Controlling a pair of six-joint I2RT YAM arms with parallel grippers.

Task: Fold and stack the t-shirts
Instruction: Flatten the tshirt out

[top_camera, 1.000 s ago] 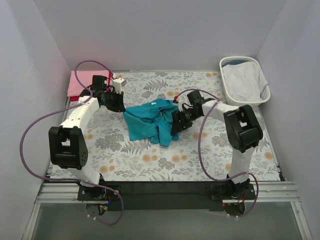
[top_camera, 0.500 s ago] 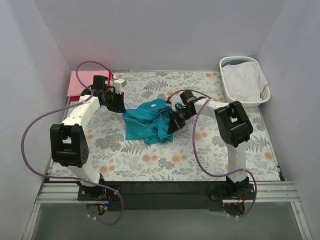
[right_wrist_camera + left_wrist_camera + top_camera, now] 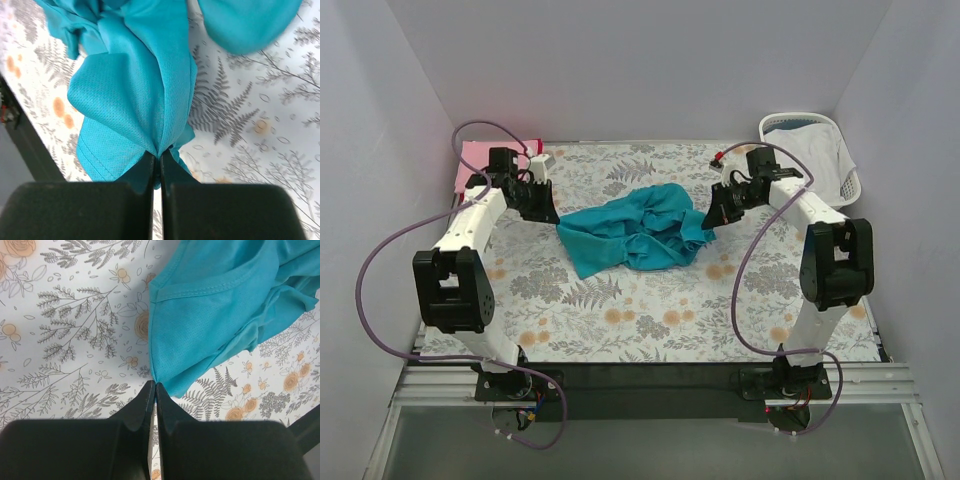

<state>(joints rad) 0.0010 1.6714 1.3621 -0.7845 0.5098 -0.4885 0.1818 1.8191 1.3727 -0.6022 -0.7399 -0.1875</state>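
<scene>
A crumpled teal-blue t-shirt (image 3: 632, 231) hangs stretched between both arms over the floral table (image 3: 620, 320). My left gripper (image 3: 548, 213) is shut on its left corner; in the left wrist view the fabric (image 3: 210, 315) pinches to a point at the closed gripper (image 3: 154, 386). My right gripper (image 3: 712, 220) is shut on a bunched fold at the shirt's right end, and teal cloth (image 3: 145, 85) fans out from that gripper (image 3: 160, 155). A pink t-shirt (image 3: 478, 160) lies at the back left, partly behind the left arm.
A white slatted laundry basket (image 3: 772, 130) holding pale cloth (image 3: 812, 165) stands at the back right corner. White walls close in the table on three sides. The black base rail (image 3: 640, 380) runs along the near edge.
My right gripper closed on the teal shirt and pulled it right and back. The left gripper shifted slightly left. The shirt is now drawn out wider between them.
</scene>
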